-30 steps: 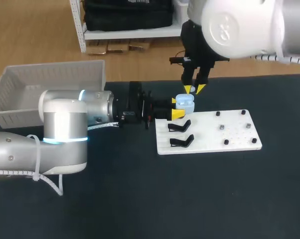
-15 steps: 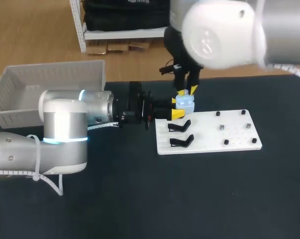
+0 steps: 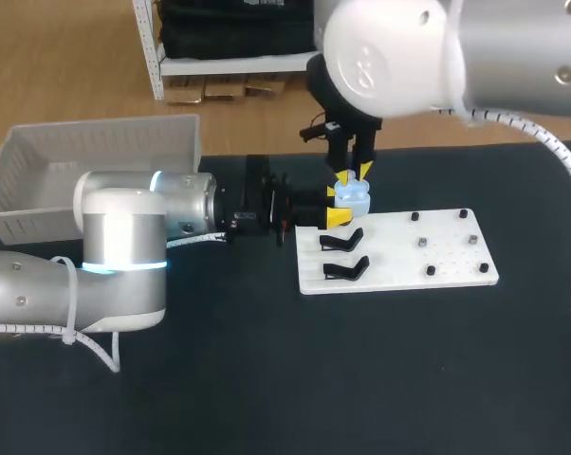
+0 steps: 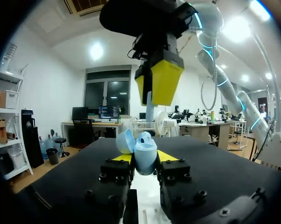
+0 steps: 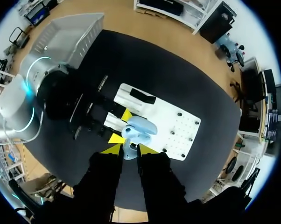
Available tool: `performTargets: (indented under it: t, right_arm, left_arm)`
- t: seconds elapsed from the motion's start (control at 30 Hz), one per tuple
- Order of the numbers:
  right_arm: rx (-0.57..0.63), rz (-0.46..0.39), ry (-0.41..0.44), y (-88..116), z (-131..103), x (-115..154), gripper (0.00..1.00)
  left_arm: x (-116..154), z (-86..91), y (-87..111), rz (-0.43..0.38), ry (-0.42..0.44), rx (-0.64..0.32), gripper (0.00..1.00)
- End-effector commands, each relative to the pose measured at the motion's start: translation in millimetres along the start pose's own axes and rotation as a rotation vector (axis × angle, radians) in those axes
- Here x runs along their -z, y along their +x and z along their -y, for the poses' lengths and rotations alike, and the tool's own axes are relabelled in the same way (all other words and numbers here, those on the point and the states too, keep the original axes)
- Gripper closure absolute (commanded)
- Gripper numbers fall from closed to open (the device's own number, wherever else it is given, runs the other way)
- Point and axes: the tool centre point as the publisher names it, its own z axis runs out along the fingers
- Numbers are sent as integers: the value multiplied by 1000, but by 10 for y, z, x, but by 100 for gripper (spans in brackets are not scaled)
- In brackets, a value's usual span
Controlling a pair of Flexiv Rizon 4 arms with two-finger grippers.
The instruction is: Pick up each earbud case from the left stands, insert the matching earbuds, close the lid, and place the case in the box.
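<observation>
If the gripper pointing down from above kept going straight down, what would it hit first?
Most likely the open blue earbud case held by the left gripper, directly beneath the right gripper; the gap is hard to judge.

earbud case (image 3: 352, 197): one, light blue, lid open
earbud (image 5: 128, 150): one in view
black stands (image 3: 342, 239): two
white board (image 3: 399, 256): one
pegs (image 3: 422, 243) on the white board: six
box (image 3: 86, 156): one
grippers: two, left gripper (image 3: 335, 205) and right gripper (image 3: 354, 174)
bench (image 3: 267, 379): one

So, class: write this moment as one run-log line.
left hand: shut on open earbud case | right hand: shut on earbud, just above it | insertion: not yet done
</observation>
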Motion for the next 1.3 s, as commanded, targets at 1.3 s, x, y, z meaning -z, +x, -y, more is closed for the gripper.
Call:
performTargets:
  t: [1.3]
  right_arm:
    - [-7,25,30,8,-29,-203,100]
  left_arm:
    - [-3,4,12,3,-3,-3,100]
